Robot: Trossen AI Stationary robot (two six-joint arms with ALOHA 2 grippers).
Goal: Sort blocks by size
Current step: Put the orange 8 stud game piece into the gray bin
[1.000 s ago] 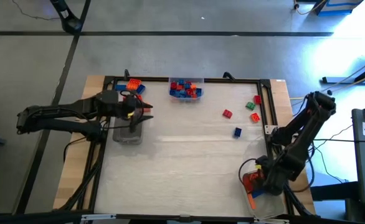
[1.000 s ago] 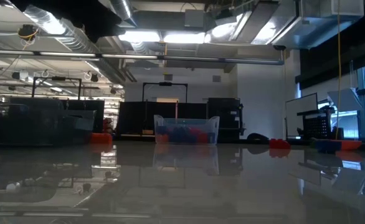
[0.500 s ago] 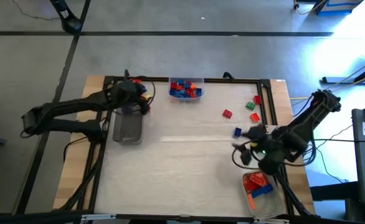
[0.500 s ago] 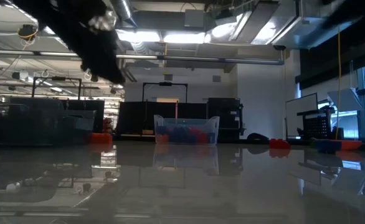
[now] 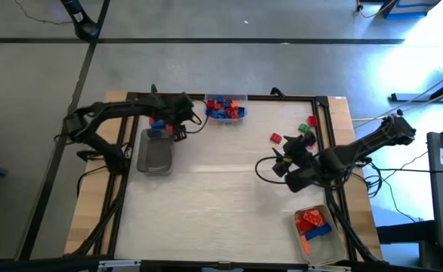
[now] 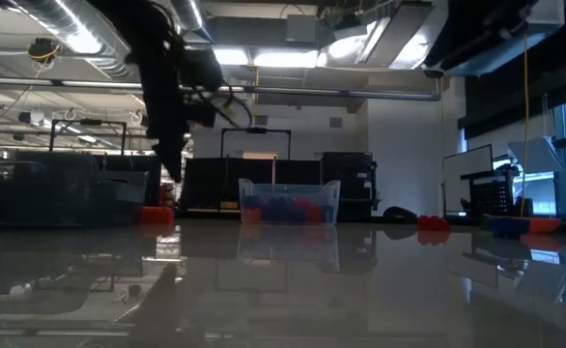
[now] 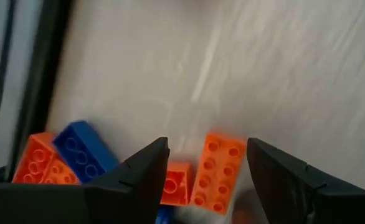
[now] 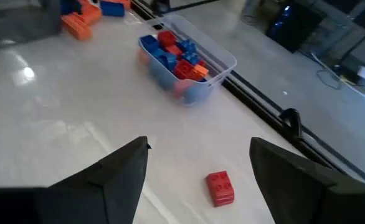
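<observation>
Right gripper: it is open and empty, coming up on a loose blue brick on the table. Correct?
Not quite: the brick ahead of the right gripper is red, not blue, as the right wrist view shows. The gripper is open and empty.

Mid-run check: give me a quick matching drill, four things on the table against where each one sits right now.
Things:
1. left gripper
2. right gripper
3. tray of mostly blue blocks
4. tray with red and orange blocks

Places:
A. near right corner of the table
B. far edge, middle
C. open, right side of the table, near a loose red block
D. open, far left, above orange blocks

Pairs: 1-D, 2-C, 3-B, 4-A
</observation>
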